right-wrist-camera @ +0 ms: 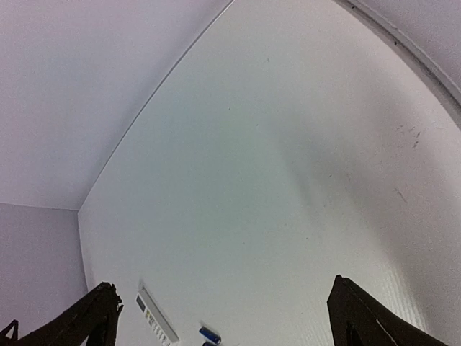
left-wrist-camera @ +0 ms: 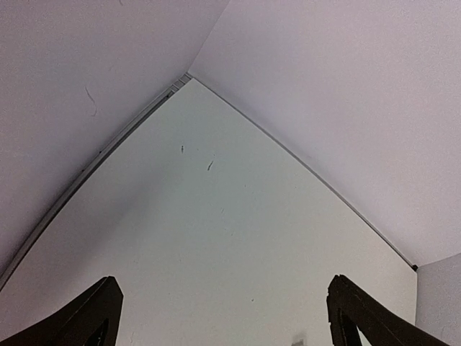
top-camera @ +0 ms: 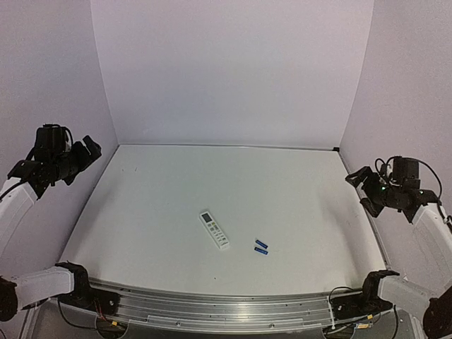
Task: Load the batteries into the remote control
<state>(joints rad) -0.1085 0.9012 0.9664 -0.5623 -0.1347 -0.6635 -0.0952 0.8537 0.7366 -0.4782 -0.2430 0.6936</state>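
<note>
Task not begun. My left hand (top-camera: 85, 155) and right hand (top-camera: 360, 189) hang wide, empty. Remote (top-camera: 214, 229) lies mid-tabletop (top-camera: 212, 176), buttons up; batteries (top-camera: 260, 246) near it, unloaded.

The table (top-camera: 176, 191) has a white, matt, smooth top; the wrist views show faint dark scuffs and specks on it. The walls (top-camera: 233, 70) are plain, pale and matt. The rail (top-camera: 226, 309) along the near edge is bare silver-grey metal with a dull sheen. The remote control (top-camera: 214, 229) has a smooth white plastic casing. The batteries (top-camera: 261, 246) wear blue jackets; their finish is too small to tell. The fingers (left-wrist-camera: 72, 321) of the left gripper (left-wrist-camera: 223, 281) and those of the right gripper (right-wrist-camera: 223, 282) are black, matt and plastic-looking.
</note>
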